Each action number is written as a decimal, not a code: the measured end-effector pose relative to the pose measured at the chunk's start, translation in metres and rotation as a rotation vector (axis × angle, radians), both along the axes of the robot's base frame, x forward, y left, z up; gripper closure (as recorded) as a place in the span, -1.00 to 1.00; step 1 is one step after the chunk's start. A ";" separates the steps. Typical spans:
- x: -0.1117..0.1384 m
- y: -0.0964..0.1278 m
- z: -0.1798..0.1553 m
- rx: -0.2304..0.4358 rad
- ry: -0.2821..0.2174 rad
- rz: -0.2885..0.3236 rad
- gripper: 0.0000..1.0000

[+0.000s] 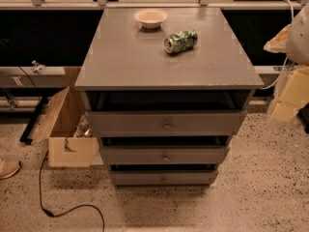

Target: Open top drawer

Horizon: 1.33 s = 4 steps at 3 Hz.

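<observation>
Grey top drawer [166,122], tool [288,98] cut off right

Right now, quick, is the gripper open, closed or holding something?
Gripper: at the right edge, apart from the top drawer; it is open.

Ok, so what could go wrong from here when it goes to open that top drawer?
1. The top drawer offers only a small round knob, and the gripper sits at the right edge of the view, well away from it. A slightly off approach might slip, or land on the drawer below.
2. The can lies on its side on the cabinet top. A jerky pull could set it rolling.
</observation>
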State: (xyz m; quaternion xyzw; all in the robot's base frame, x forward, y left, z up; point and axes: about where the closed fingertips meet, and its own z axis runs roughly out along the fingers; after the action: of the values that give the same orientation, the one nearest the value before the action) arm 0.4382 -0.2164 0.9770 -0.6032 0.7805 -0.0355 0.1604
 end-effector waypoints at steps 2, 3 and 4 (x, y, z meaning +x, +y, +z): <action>0.008 0.004 -0.025 0.025 -0.009 0.026 -1.00; 0.022 0.012 -0.079 0.078 -0.010 0.070 -1.00; 0.034 0.020 -0.135 0.176 0.007 0.080 -1.00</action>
State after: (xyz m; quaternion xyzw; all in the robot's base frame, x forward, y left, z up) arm 0.4727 -0.1962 0.8424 -0.6176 0.7565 0.0418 0.2113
